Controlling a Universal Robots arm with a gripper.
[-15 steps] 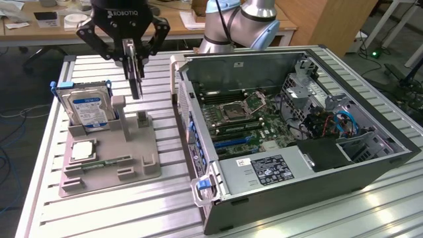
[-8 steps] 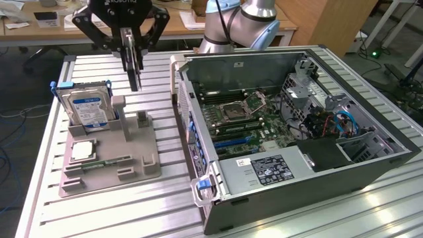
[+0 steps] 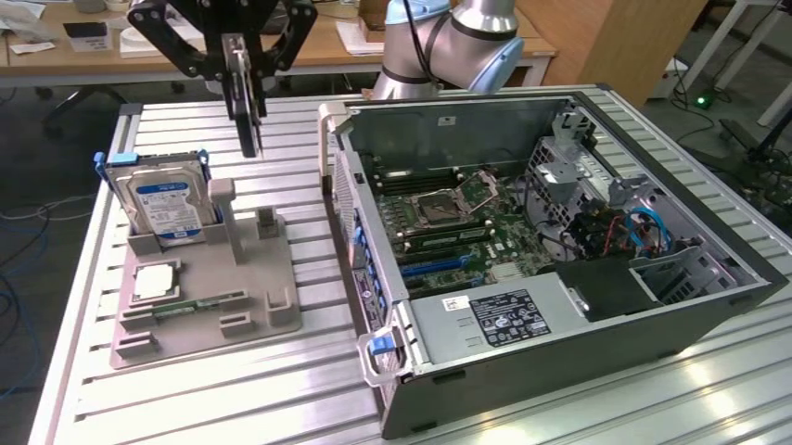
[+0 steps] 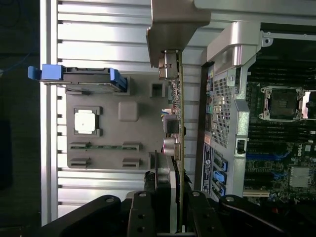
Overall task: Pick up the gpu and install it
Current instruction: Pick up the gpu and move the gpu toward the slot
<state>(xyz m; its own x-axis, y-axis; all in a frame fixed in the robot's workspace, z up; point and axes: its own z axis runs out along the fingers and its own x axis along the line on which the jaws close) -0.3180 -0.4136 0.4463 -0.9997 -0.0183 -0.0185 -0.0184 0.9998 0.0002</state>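
Thin dark gpu [image 3: 249, 119] — upright, edge-on.

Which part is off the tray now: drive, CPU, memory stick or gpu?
The gpu, held edge-on in the tool, clear of the tray; the drive, CPU and memory stick sit in tray slots.

View down along the hand [image 4: 173, 202], whose black fingers clamp the gpu [image 4: 174, 126] edge-on, with its silvery bracket [image 4: 177, 24] at the end away from the hand. Below, on the ribbed metal table [image 4: 98, 29], a grey holder [image 4: 111, 133] carries a hard drive [image 4: 81, 81] in a blue frame, a square processor chip [image 4: 85, 121] and a memory stick [image 4: 101, 146]. Beside the holder lies the open computer case [image 4: 232, 44], its motherboard [image 4: 276, 143] exposed.
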